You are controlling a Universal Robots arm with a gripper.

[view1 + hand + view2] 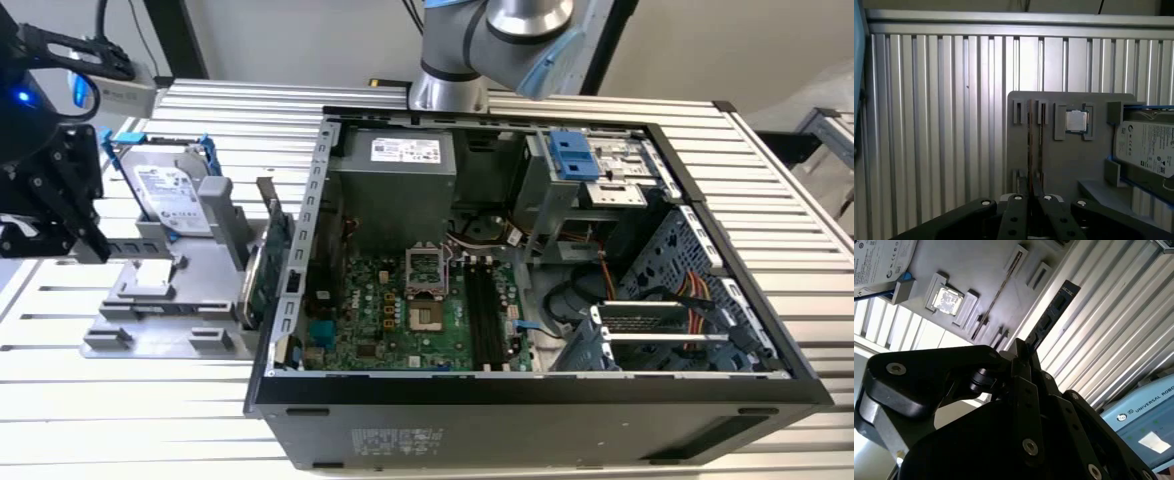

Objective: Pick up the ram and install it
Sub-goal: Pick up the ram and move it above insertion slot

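The ram [1054, 312] is pinched at one end between the fingers of the end effector [1023, 351], which are pressed together on it. The rest of the dark stick, with its row of black chips, juts out past the fingertips [1026, 371] into open air. Straight beyond its free end lies a grey fixture [1054, 165], apart from the stick. In it a square silver processor [1076, 121] sits in a pocket just off the line of the fingers, and a silver hard drive [1146, 147] in a blue frame lies further out to the same side. Under all of this runs the ribbed aluminium table [929, 125]. In the exterior view the black end effector hangs over the fixture's outer end. A green expansion card [274, 265] stands upright on the fixture's far edge. The open computer case [534, 420] lies on the table well away from the end effector, past the card, with its green motherboard [400, 320] uncovered.
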